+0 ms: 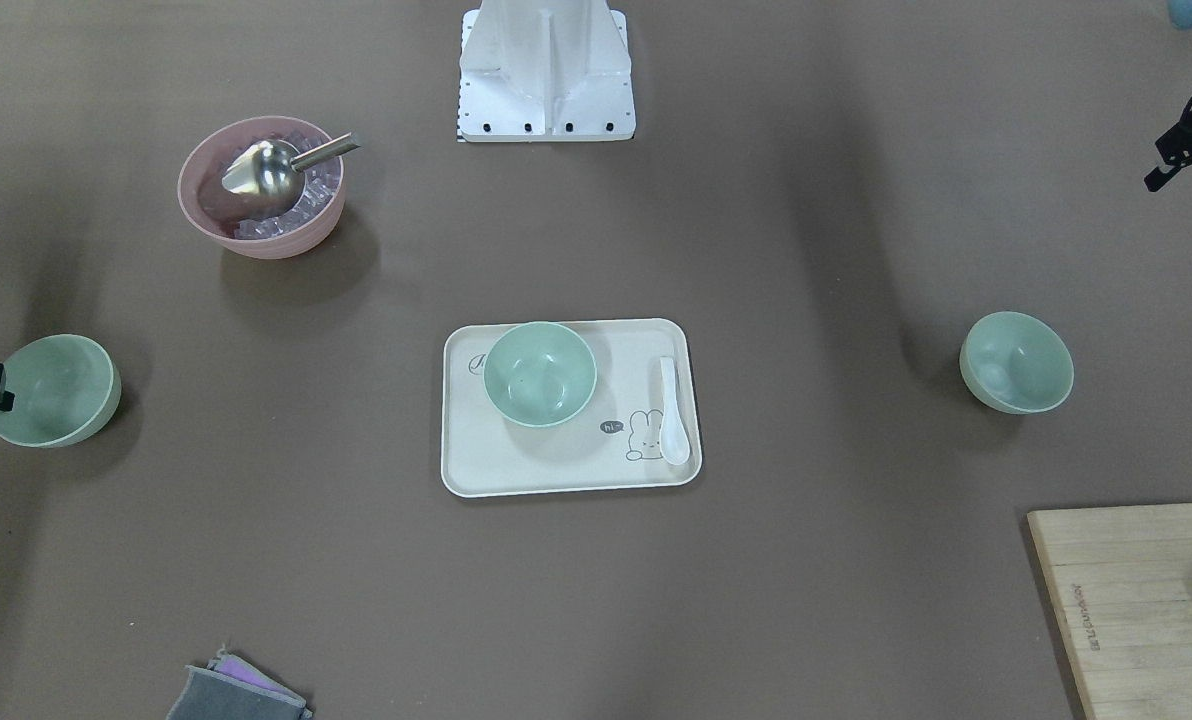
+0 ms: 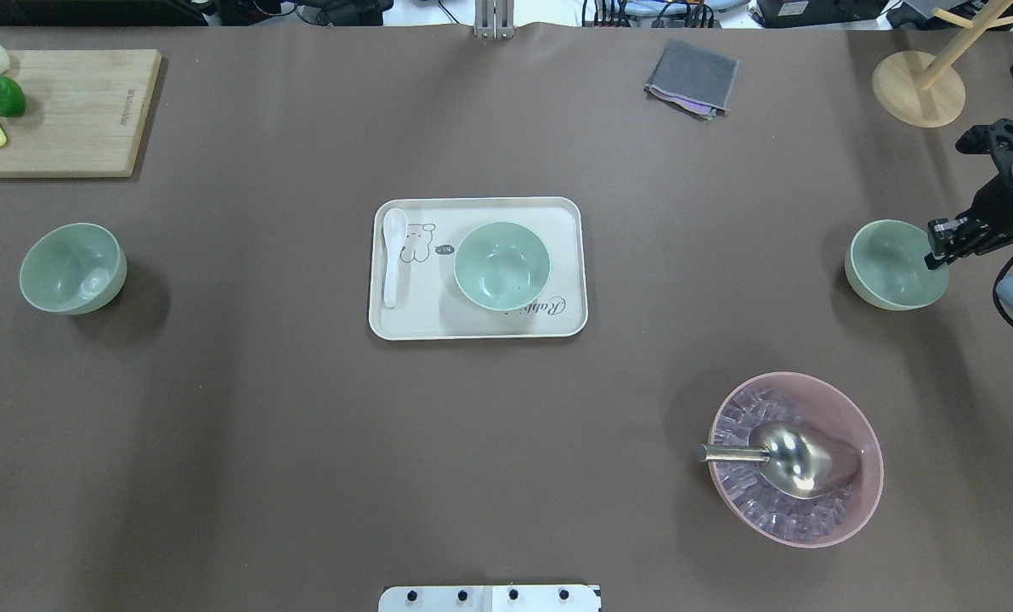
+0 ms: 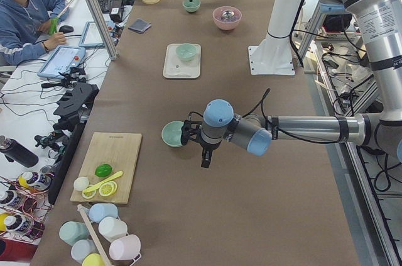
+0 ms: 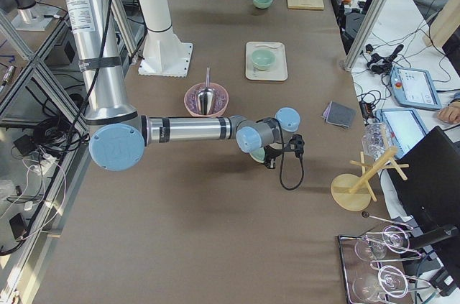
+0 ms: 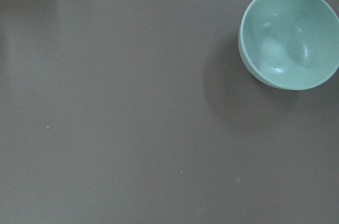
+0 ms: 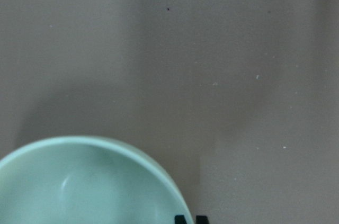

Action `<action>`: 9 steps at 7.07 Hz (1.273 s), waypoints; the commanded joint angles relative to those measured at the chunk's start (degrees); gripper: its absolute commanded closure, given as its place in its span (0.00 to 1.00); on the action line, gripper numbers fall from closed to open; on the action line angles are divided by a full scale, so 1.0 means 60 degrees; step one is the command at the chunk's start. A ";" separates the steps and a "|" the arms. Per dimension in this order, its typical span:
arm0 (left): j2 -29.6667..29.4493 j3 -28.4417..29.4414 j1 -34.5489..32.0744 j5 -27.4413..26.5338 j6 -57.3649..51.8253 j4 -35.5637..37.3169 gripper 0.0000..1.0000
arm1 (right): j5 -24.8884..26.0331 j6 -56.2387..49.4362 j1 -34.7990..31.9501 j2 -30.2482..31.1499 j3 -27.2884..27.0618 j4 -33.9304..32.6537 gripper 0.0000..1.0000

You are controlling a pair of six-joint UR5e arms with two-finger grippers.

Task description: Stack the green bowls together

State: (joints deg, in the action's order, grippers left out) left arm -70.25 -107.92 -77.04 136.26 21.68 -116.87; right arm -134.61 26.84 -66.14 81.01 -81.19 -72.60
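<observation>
Three pale green bowls stand apart on the brown table. One (image 2: 502, 265) sits on the cream tray (image 2: 472, 325) in the middle. One (image 2: 73, 268) is at the left and also shows in the left wrist view (image 5: 290, 36). One (image 2: 895, 263) is at the right. My right gripper (image 2: 940, 246) hangs at that bowl's outer rim. In the right wrist view its fingertips (image 6: 181, 218) stand close together astride the rim (image 6: 90, 187), closing on it. My left gripper (image 1: 1191, 150) is high, off to the side of the left bowl (image 1: 1016, 362). It is open.
A larger pink bowl (image 2: 800, 531) with ice and a metal scoop (image 2: 800, 459) stands near the right bowl. A white spoon (image 2: 393, 255) lies on the tray. A cutting board (image 2: 65, 110), a grey cloth (image 2: 692, 78) and a wooden stand (image 2: 919, 89) line the far edge.
</observation>
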 commanded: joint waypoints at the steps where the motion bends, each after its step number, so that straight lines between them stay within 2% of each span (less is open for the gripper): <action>1: -0.1132 0.0537 0.1086 -0.0223 0.2031 0.0026 0.05 | -0.0225 0.0430 0.0022 -0.0171 -0.0701 -0.0145 1.00; 2: -0.1675 0.0801 0.1498 -0.0630 0.2461 0.0040 0.09 | -0.0327 0.1652 0.0080 -0.0506 -0.1141 -0.0147 1.00; 3: -0.2478 0.1659 0.1676 -0.0678 0.2756 0.0026 0.14 | -0.0444 0.2984 0.0458 -0.0741 -0.1696 -0.0132 1.00; 4: -0.3153 0.2408 0.1707 -0.0664 0.2802 0.0026 0.15 | -0.0445 0.4418 0.0896 -0.1019 -0.2267 -0.0132 1.00; 5: -0.3986 0.3387 0.1780 -0.0664 0.2788 0.0026 0.17 | -0.0402 0.5303 0.1205 -0.1457 -0.2491 -0.0132 1.00; 6: -0.4415 0.4035 0.1795 -0.0635 0.2744 -0.0047 0.17 | -0.0372 0.6051 0.1498 -0.1505 -0.2986 -0.0132 1.00; 7: -0.4565 0.4346 0.1998 -0.0634 0.2744 -0.0062 0.19 | -0.0343 0.6697 0.1748 -0.1882 -0.3107 -0.0147 1.00; 8: -0.4624 0.4494 0.2087 -0.0634 0.2744 -0.0062 0.27 | -0.0299 0.7385 0.2026 -0.2278 -0.3123 -0.0147 1.00; 9: -0.4625 0.4611 0.2088 -0.0634 0.2744 -0.0062 0.42 | -0.0052 0.7943 0.2348 -0.2586 -0.3239 -0.0147 1.00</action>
State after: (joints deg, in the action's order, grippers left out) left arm -97.61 -81.51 -64.83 132.44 38.15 -117.22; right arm -136.16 69.94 -54.32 67.96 -99.84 -73.47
